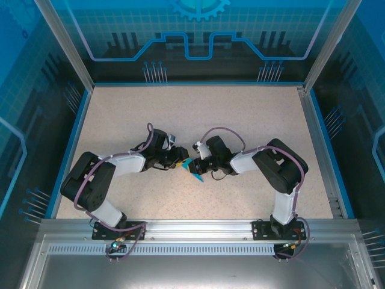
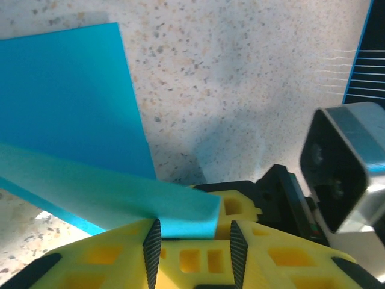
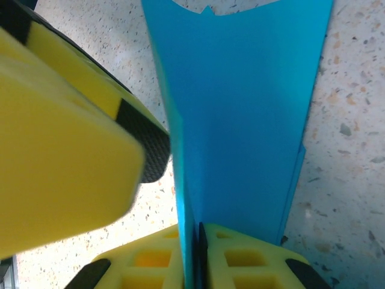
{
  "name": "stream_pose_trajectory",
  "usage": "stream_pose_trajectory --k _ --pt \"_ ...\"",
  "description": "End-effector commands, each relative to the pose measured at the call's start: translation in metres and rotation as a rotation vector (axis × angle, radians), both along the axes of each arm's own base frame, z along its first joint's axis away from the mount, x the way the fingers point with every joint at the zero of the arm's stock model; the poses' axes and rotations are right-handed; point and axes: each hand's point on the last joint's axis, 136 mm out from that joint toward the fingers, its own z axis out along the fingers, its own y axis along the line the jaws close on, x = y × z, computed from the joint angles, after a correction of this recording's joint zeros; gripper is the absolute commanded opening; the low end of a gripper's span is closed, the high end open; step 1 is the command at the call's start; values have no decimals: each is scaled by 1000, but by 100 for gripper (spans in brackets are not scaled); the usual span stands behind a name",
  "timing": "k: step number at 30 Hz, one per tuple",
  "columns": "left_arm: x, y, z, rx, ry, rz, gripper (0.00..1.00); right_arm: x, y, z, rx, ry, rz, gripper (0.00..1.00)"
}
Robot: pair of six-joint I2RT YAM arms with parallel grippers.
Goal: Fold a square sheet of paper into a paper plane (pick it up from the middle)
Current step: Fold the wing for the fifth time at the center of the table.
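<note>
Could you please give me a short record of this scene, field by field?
object: teal sheet of paper, partly folded
place: middle of the table, between the two grippers
right gripper: nearly closed on the sheet's edge, which stands upright between its fingers
left gripper: fingers apart, a folded flap lying between them
plane: not yet formed

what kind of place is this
Probably a robot test cell in a lab: a speckled table fenced by aluminium rails and blue printed panels, with a left arm and right arm bolted at its near edge, handling teal paper.
</note>
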Motion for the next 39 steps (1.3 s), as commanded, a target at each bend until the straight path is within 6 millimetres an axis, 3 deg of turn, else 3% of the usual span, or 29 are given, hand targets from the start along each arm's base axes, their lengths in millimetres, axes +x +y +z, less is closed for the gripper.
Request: stream_pose_trajectory --k 1,17,26,39 --pt "4 -7 4 -13 -7 -16 38 1 -7 -12 -24 59 -12 14" --pt "4 -1 -12 34 31 3 35 6 -4 5 47 94 -21 21" --pt "5 -1 -13 41 34 5 37 6 -2 18 89 96 -18 24" --pt "6 -4 -7 18 26 -1 41 5 -6 20 88 87 -26 23"
